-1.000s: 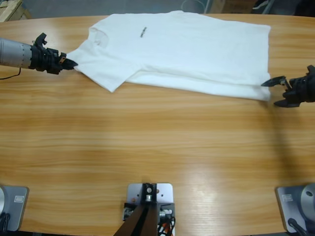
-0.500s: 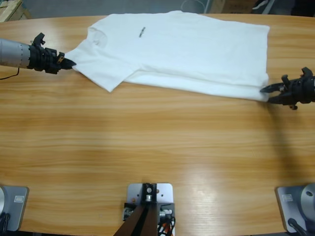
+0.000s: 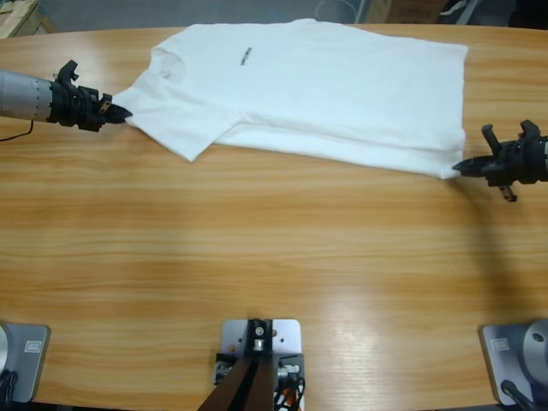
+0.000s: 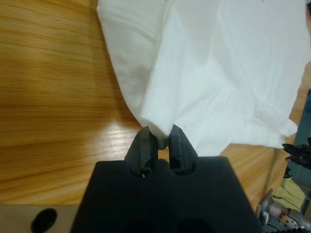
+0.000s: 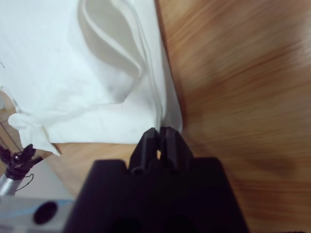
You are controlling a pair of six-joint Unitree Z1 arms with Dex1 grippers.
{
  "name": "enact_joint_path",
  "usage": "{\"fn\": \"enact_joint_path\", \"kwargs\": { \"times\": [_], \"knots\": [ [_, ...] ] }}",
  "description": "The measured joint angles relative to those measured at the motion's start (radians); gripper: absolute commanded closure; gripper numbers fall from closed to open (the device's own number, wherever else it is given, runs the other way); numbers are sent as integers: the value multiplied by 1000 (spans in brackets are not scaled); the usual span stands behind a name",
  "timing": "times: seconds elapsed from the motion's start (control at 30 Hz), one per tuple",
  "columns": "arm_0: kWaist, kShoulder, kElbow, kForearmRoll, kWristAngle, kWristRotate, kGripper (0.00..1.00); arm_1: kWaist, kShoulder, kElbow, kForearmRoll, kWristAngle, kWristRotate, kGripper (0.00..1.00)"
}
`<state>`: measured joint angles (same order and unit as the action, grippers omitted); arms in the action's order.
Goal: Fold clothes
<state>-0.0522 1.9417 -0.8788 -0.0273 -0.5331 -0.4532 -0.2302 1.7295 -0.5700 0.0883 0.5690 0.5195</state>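
Grippers are both pinching the T-shirt (image 3: 317, 86) lying along the tabletop's (image 3: 274, 257) far edge: left gripper (image 3: 120, 112) on its sleeve, right gripper (image 3: 460, 166), open moments ago, now clamping the hem corner, ready for folding.

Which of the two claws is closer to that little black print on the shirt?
Left. The left gripper pinches the sleeve corner near the black print; the right gripper grips the T-shirt hem corner, farther away.
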Motion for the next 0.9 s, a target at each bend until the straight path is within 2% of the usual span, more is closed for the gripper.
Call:
{"fn": "enact_joint_path", "kwargs": {
  "times": [0.23,0.43,0.67,0.9],
  "knots": [
    [31,-32,26,18,0,1,1000,0,-29,28,0,7,5,1000],
    [71,-113,118,21,0,1,1000,0,-120,65,29,15,28,1000],
    [83,-229,230,29,1,1,1000,10,-280,92,166,16,52,1000],
    [66,-393,299,113,14,-26,1000,62,-459,116,321,23,91,1000]
  ]
}}
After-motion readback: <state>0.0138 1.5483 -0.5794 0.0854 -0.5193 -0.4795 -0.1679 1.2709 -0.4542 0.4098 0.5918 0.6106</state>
